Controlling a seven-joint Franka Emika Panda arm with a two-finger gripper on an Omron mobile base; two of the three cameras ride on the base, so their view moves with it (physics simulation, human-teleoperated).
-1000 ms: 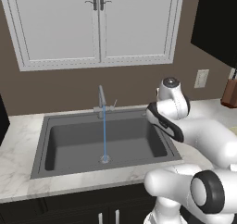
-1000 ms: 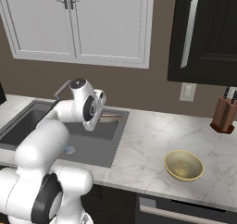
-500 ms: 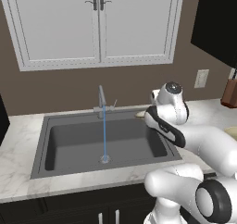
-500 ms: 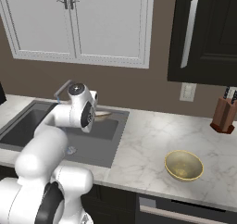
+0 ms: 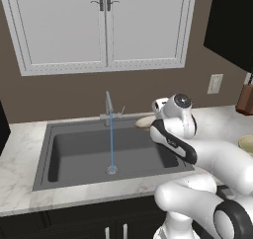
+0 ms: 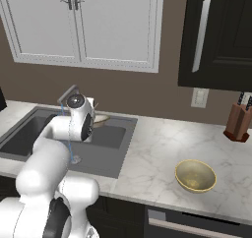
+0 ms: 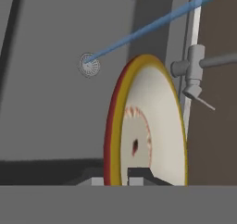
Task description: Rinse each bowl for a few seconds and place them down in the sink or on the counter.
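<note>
Gripper (image 7: 125, 177) closed tight on rim of tan bowl (image 7: 146, 121), bowl kept roughly level, pale inside facing up, so water can collect

Bowl at back right of sink (image 5: 79, 156), near faucet (image 5: 107, 107), apart from water stream (image 5: 111, 141), so rinse seems not yet begun

Second bowl (image 6: 195, 175) waits upright on surface (image 6: 152, 158), well right of sink
</note>
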